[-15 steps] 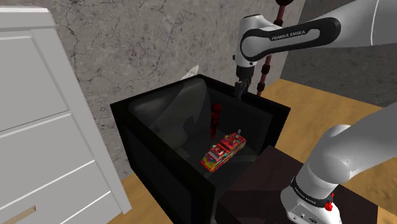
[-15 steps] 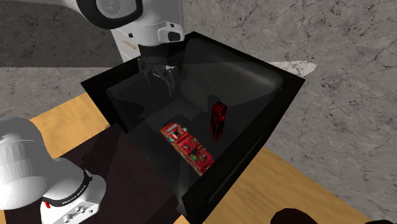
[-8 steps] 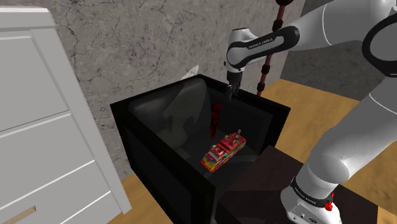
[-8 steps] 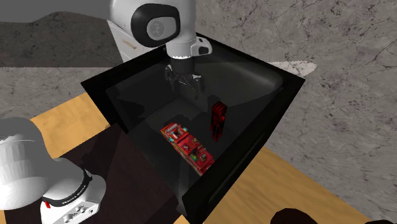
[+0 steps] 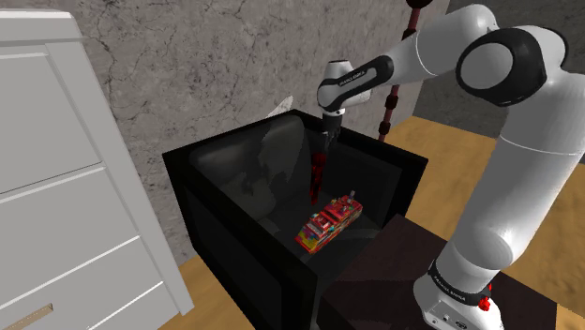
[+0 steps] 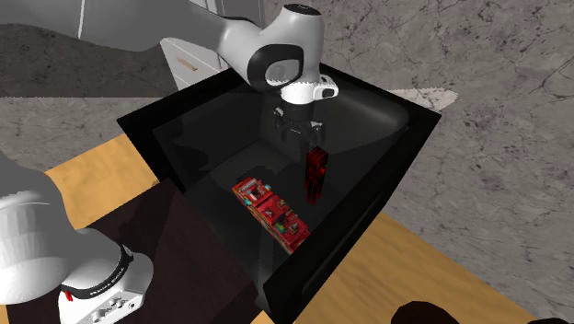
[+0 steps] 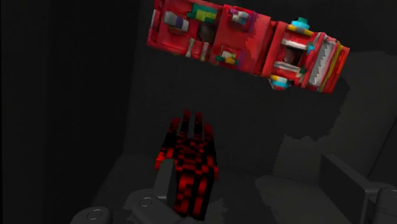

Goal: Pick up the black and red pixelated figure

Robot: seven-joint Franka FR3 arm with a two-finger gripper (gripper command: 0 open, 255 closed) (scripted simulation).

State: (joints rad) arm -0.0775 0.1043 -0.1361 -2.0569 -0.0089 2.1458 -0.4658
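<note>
So the claw point(image 6: 299, 138) hangs spread wide just over the black and red pixelated figure point(image 6: 315, 173), which stands upright mid-frame inside the black bin point(image 6: 368, 207), near the red toy truck point(image 6: 271, 212) lying lower left.

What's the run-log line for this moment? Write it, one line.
stage: pre-grasp | black and red figure: upright in black bin, not held | gripper: open, above figure | red toy: lying beside figure

black bin point(image 5: 234, 255) | red toy ship point(image 5: 328, 223) lying inside | white drawers point(image 5: 56, 187) beside bin
</note>
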